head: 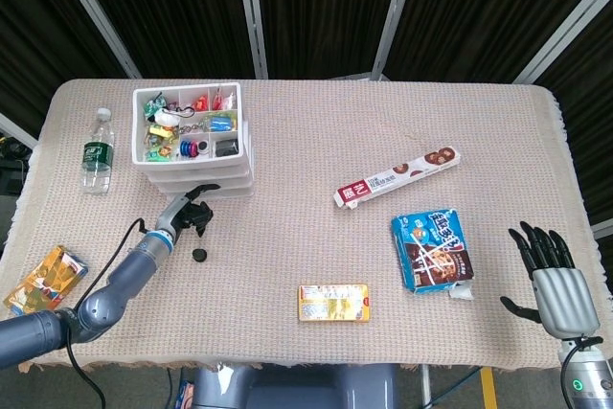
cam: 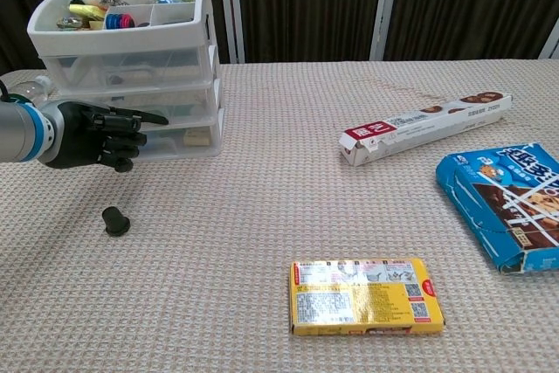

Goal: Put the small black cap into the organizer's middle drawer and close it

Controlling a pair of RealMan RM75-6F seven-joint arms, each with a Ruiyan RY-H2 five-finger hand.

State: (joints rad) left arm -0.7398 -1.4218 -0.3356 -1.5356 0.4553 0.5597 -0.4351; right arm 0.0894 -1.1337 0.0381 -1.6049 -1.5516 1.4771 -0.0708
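Observation:
The small black cap (head: 200, 255) (cam: 114, 221) lies on the table cloth, in front of the white three-drawer organizer (head: 225, 179) (cam: 131, 67). My left hand (head: 185, 215) (cam: 87, 135) hovers above and behind the cap, holding nothing. Most of its fingers are curled in, and one stretches out to the front of the middle drawer (cam: 179, 104). All the drawer fronts look nearly flush. The organizer's top tray is full of small coloured items. My right hand (head: 554, 280) rests at the near right edge with its fingers spread and empty.
A water bottle (head: 97, 150) stands left of the organizer. An orange snack packet (head: 38, 280) lies near left. A yellow box (head: 333, 302) (cam: 365, 296) sits near centre, with a long biscuit carton (head: 397, 177) and a blue cookie pack (head: 433, 250) to the right.

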